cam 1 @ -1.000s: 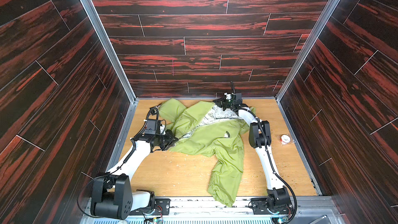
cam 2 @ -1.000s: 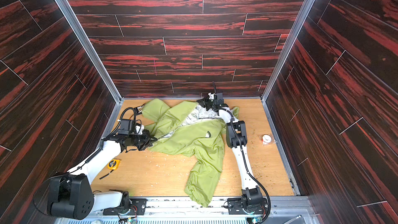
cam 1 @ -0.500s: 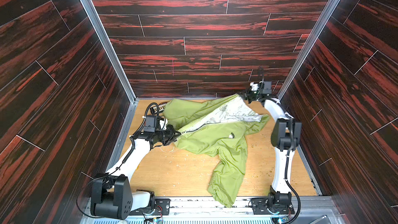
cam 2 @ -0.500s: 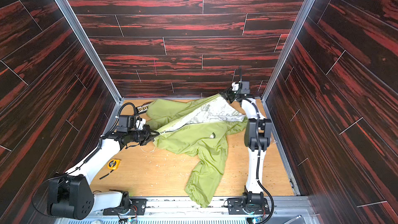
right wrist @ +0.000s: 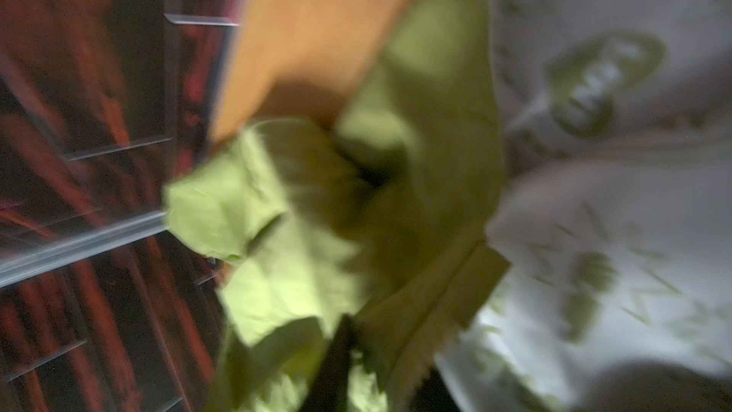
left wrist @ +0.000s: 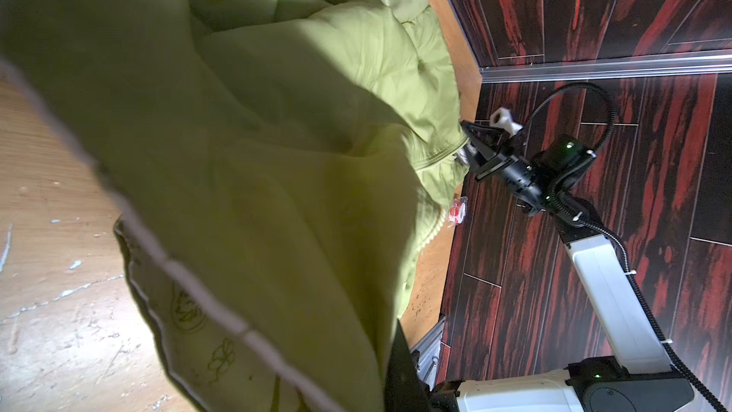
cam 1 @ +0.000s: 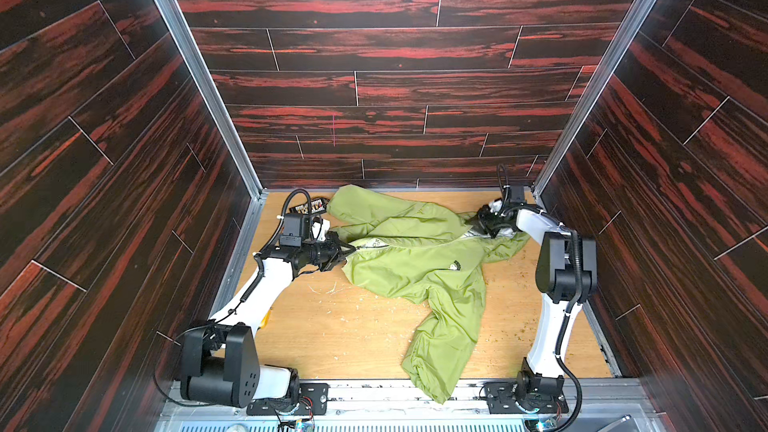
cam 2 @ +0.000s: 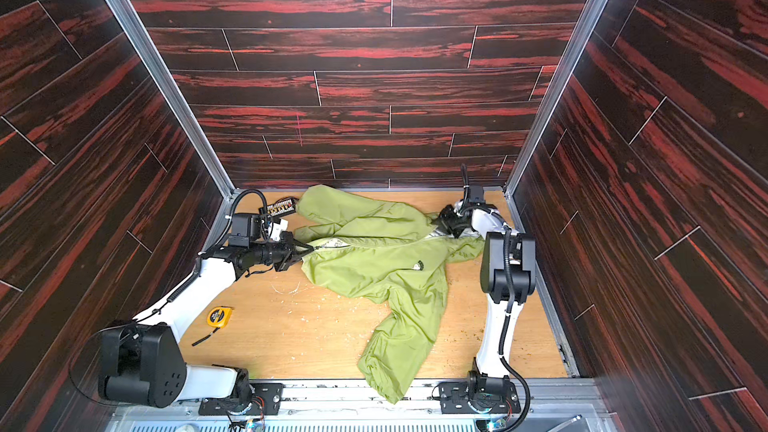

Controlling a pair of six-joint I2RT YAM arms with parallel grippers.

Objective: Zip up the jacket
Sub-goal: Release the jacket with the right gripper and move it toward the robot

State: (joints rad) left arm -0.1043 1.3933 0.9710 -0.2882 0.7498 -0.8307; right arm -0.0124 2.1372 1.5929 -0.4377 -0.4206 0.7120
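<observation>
Across the wooden counter (cam 1: pixel 332 338), between my tools, sprawls the olive-green thin hooded jacket (cam 1: pixel 415 272): light, limp and slippery, I judge. My left tool (cam 1: pixel 350 251) pinches its hem by the front zipper (cam 1: pixel 415 243). My right tool (cam 1: pixel 478 224) is at the collar; whether it grips I cannot tell. The stiffer zipper edge looks best to hold.

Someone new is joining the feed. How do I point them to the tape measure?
Look at the wooden table and find the left arm, reaching toward the green jacket. Beside that arm's white forearm, on bare wood well clear of the jacket, lies the tape measure. It is the only yellow thing there, small, with a dark strap trailing.
</observation>
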